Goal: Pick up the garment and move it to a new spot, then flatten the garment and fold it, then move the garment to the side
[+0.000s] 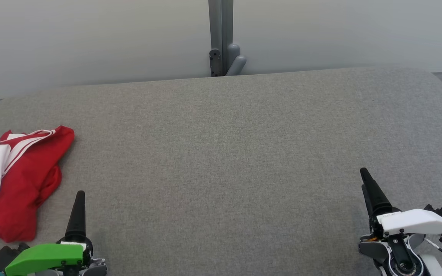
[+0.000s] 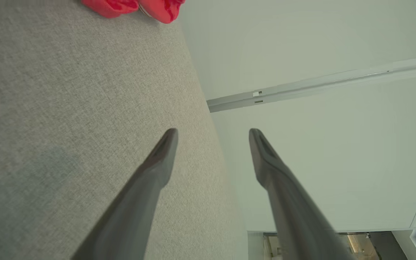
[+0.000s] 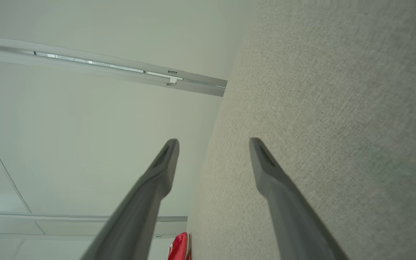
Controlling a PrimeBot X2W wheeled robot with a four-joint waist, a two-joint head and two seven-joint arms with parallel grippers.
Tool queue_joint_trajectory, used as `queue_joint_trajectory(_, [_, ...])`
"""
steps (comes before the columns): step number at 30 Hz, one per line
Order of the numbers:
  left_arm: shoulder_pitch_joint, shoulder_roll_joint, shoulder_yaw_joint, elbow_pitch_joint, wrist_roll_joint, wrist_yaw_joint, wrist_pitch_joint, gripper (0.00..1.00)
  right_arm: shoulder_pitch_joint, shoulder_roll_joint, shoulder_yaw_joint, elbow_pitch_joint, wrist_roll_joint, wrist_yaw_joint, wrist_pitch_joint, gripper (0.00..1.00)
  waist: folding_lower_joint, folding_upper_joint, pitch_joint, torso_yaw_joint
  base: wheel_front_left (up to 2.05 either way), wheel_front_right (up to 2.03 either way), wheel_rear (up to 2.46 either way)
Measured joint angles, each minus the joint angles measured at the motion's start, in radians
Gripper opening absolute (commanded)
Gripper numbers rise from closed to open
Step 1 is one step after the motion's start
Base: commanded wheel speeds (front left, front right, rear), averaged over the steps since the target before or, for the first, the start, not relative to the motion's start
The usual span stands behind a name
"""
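Fingers of left gripper [image 2: 213, 134] half open, right gripper [image 3: 213, 143] spread wide, both empty. Garment [image 1: 17, 180] crumpled at 9 o'clock edge of table [image 1: 221, 153], pick-up not begun. Next, likely: left reaches toward 10 o'clock, pinches red cloth

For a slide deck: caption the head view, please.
Crumpled red-and-white garment lies on the grey fabric surface beside the left gripper; right gripper far off.
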Motion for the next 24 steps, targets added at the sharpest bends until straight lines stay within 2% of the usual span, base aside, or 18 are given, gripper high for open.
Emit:
queue_joint_trajectory(14, [0.0, 0.0, -0.026, 0.001, 0.311, 0.0, -0.061, 1.0, -0.009, -0.007, 0.034, 0.003, -0.286, 0.0, -0.053, 1.0, 0.0, 0.0, 0.0, 0.001, 0.0, 0.0, 0.0])
queue_joint_trajectory(24, [0.0, 0.001, -0.048, 0.014, 0.493, 0.006, -0.097, 1.0, -0.011, -0.011, 0.055, 0.019, -0.456, 0.0, -0.086, 1.0, 0.0, 0.0, -0.001, -0.001, 0.0, 0.0, 0.0])
